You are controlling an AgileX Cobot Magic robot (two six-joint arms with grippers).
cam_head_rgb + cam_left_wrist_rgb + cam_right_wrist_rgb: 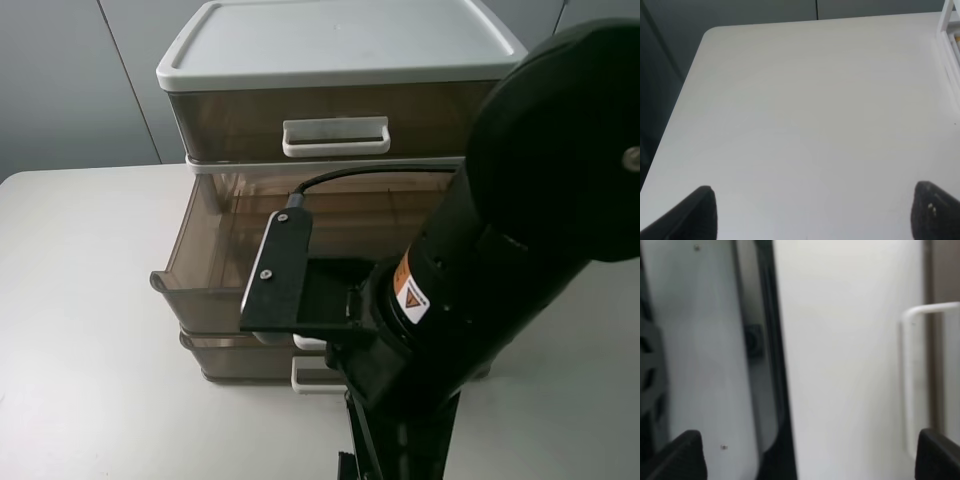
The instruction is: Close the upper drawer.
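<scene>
Nearest in the high view: right arm (470,300), black and bulky, slanting down before the drawer unit (330,160) and hiding most of the front of the upper drawer (205,298). Right gripper (812,460) spread wide in its wrist view, fingertips (685,457) well apart, clamped on nothing. A white loop handle (910,390) just beside one finger, too blurred to assign to a drawer. Left gripper (815,215) likewise parted, idle above bare table (790,125), near the unit's side and probably not needed here.

Just behind the arm: upper drawer, the middle tier, pulled well out of its slot, smoky-brown walls exposed, no contents visible in the uncovered part. Beneath it, lowest drawer (240,360) also pulled out, with its white handle (300,375) poking out. Above and further back, top-tier drawer (260,120) shut under the white lid (340,40).

Step in hand, by judgement: pushing the open front home. Set the fingers against the middle of the front, at or beside its handle, never on a corner. Press straight along the runners, level, to avoid skewing and jamming. Keep clear of the lowest handle. Push slowly, stopping once flush with the shut tier above, to avoid shoving the whole unit back across the smooth table.
</scene>
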